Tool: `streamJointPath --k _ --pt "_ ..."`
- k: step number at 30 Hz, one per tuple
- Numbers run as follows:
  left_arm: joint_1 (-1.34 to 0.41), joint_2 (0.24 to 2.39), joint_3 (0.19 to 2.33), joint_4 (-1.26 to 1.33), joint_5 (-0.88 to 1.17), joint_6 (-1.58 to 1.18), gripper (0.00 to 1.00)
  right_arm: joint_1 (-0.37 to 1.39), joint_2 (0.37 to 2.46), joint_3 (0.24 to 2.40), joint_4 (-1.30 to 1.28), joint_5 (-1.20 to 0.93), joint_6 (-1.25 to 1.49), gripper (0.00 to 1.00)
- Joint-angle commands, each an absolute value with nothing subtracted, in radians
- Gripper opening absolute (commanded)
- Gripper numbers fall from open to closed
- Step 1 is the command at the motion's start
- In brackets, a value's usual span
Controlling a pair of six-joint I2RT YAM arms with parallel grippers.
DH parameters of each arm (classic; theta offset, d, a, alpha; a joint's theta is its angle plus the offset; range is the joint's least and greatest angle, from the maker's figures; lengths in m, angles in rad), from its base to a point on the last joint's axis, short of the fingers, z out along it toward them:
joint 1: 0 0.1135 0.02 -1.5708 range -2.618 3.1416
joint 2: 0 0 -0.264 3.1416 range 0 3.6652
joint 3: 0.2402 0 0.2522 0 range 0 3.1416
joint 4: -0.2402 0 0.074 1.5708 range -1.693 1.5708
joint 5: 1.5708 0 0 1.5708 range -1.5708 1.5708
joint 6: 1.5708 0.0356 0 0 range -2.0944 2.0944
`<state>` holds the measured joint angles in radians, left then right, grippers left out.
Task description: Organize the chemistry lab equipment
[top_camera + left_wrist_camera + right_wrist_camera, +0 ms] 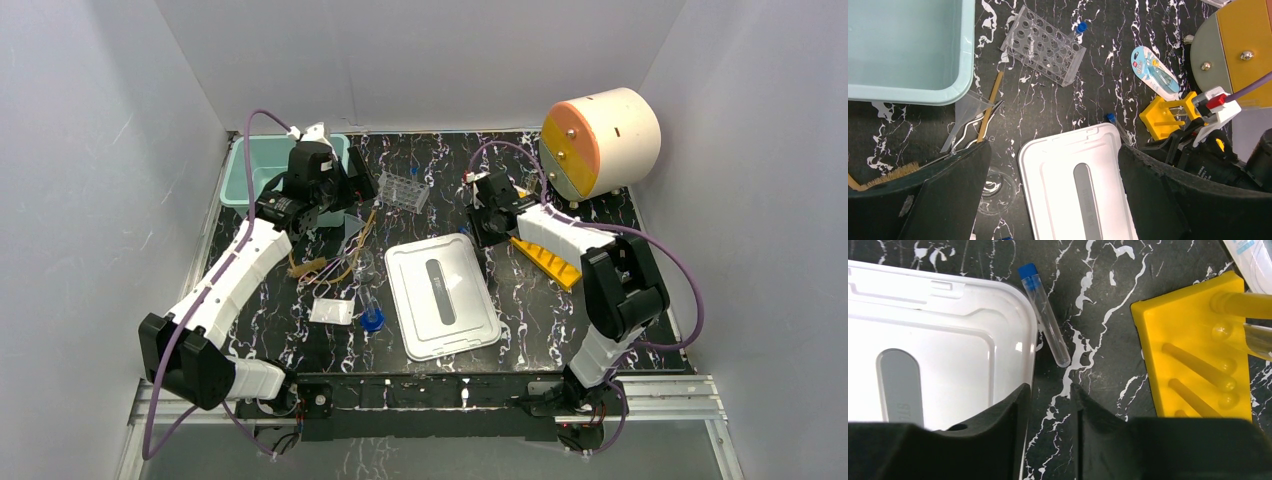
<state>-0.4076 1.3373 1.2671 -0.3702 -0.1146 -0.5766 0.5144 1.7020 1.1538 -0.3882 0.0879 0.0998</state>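
- We find the left pincer (1054,148) with its fingers set wide apart and nothing between them. It hangs over the far left part of the table (530,320), close to the teal bin (967,50) in the far left corner.
- The right pincer (1049,390) has its fingers drawn close, with a narrow gap in which bare table shows. It grips nothing.
- A capped tube (1045,315) lies flat just ahead of the right fingertips. It is just beside the far right corner of the white lid (442,297).
- The lid lies flat at the middle of the table.
- The yellow rack (547,260) lies between the lid and the right edge, partly under the right arm.
- The clear rack (1043,45) lies near the far edge, just right of the bin. A second capped tube (1080,27) lies at its end.
- The glass funnel (965,112) and a thin rod (990,102) lie together by the bin's near wall.
- The tan tubing (318,268) lies left of the lid.
- The flask (995,185) lies beside the lid's left edge and is partly hidden by a left finger.
- The white packet (332,311) and a measuring cylinder with a blue base lie side by side left of the lid, toward the near edge.
- A blister pack (1154,70) lies between the clear rack and the drum (600,140), which stands in the far right corner.
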Motion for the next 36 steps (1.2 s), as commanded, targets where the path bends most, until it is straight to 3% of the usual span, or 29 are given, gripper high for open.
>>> streamJointPath --k 1,36 --pt "-0.402 1.343 1.282 -0.350 -0.101 -0.575 0.98 0.512 1.728 1.173 -0.359 0.133 0.087 0.46" --pt "-0.403 1.350 1.275 -0.360 -0.091 -0.571 0.98 0.497 2.018 1.367 -0.270 0.148 0.002 0.37"
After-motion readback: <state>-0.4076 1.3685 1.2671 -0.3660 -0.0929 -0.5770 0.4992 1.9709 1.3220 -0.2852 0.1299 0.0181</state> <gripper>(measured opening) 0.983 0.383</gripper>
